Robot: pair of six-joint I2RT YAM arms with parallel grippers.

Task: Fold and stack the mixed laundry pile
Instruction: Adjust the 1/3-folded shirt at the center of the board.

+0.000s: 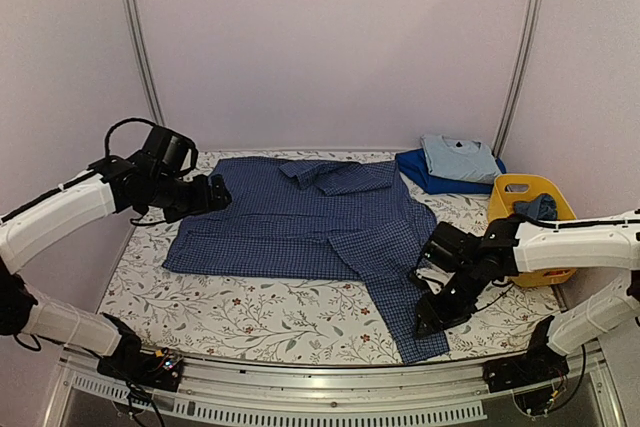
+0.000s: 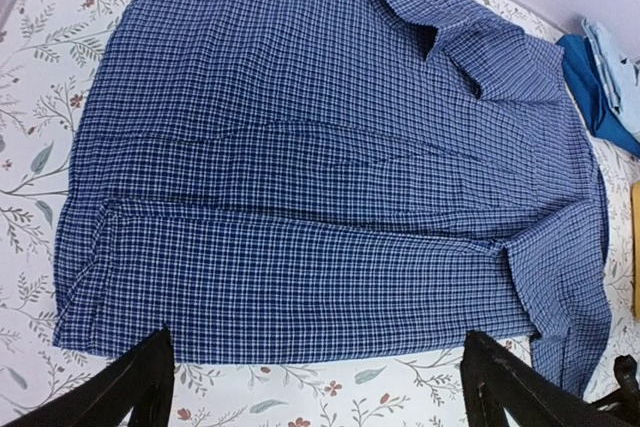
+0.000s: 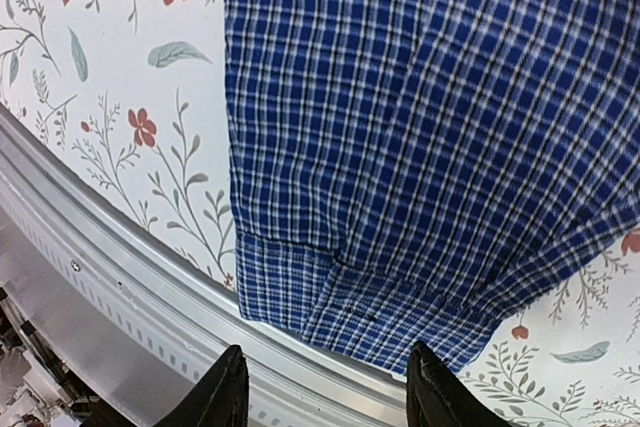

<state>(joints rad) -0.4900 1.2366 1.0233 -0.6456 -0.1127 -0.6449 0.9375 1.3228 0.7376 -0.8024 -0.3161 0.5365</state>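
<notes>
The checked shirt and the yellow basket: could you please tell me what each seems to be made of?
Blue checked shirt: thin woven cloth, perhaps cotton, matte; it creases and lies limp. Yellow basket: probably moulded plastic, smooth; rigid walls, handle slot.

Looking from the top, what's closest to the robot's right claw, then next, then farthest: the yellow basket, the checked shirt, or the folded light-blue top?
From the right gripper:
1. Blue checked shirt: its sleeve is right by it.
2. Yellow basket: right side, a bit farther back.
3. Folded light-blue top: far right corner.
</notes>
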